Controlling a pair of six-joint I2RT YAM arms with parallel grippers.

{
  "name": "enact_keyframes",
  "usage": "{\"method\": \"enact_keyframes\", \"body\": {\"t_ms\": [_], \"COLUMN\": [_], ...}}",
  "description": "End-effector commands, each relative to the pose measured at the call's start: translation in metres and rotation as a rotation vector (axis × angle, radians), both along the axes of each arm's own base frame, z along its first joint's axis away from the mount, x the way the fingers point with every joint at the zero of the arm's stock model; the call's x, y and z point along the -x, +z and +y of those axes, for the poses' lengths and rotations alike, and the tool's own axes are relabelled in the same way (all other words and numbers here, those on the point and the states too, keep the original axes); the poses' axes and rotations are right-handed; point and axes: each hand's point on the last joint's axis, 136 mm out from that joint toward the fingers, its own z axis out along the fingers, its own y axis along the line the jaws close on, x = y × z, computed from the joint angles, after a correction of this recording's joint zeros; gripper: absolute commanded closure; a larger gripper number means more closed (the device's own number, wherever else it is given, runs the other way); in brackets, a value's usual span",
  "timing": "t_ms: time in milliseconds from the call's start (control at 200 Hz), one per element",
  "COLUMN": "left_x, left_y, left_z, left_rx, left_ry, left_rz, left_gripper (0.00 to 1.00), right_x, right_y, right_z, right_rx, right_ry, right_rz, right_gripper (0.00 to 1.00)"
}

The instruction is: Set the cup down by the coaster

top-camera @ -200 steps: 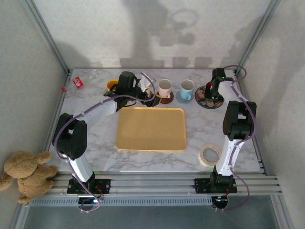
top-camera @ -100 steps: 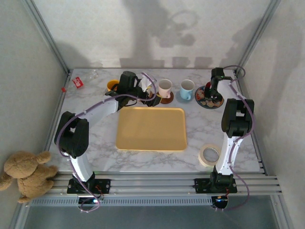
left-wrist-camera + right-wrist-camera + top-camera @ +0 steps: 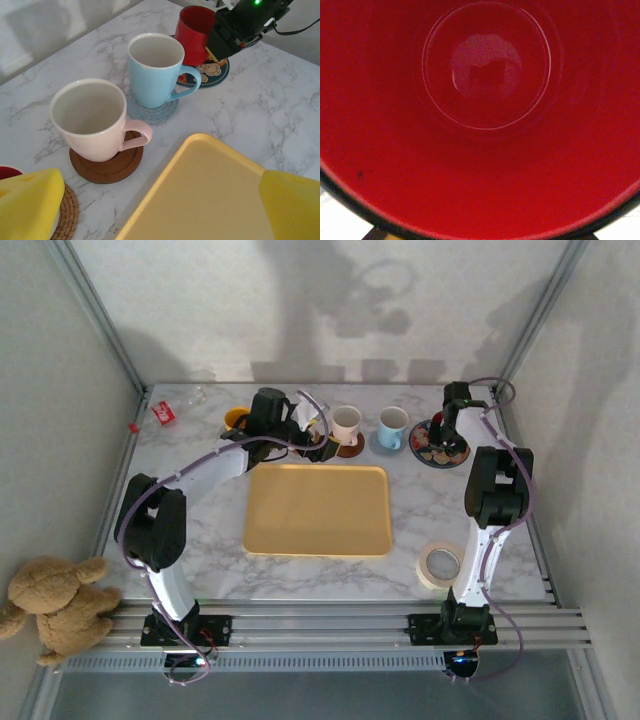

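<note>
The red cup stands upright at the far right of the table, over the dark patterned coaster — whether its base touches I cannot tell. The right gripper is clamped on its handle. The left gripper hangs by the far edge of the yellow tray, its yellow fingers wide apart — near the pink cup on a brown coaster. Right of that, the blue cup stands on a grey coaster.
</note>
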Motion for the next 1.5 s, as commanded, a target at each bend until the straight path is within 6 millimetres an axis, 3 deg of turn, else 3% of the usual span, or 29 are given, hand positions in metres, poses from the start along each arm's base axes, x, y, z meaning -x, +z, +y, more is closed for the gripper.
{"method": "enact_keyframes", "body": {"t_ms": [0,421,1046,1257,1372,1497], "left_x": [0.001,0.001,0.001,0.002,0.002,0.002], "left_y": [0.010,0.007,0.003,0.000,-0.002,-0.003], "left_z": [-0.007,-0.009,-0.010,-0.009,-0.010,-0.011], "left_rx": [0.013,0.011,0.002,-0.005,-0.011,-0.013], "left_ry": [-0.010,-0.014,-0.012,-0.009,-0.006,-0.004], "left_rz": [-0.008,-0.002,0.005,0.010,0.011,0.009], "left_gripper": [0.00,0.00,0.00,0.00,0.00,0.00], "right_x": [-0.005,-0.004,0.001,0.001,0.002,0.004], "right_y": [0.005,0.005,0.005,0.009,0.012,0.013], "right_z": [-0.007,-0.006,-0.006,-0.005,-0.006,-0.006], "right_rx": [0.003,-0.003,-0.001,-0.004,-0.004,-0.007], "right_ry": [-0.032,-0.024,-0.023,-0.023,-0.027,-0.031], "right_rz": [-0.025,-0.015,0.000,-0.010,-0.015,-0.016], "right_gripper": [0.98,0.91,0.71,0.60,0.47,0.40]}}
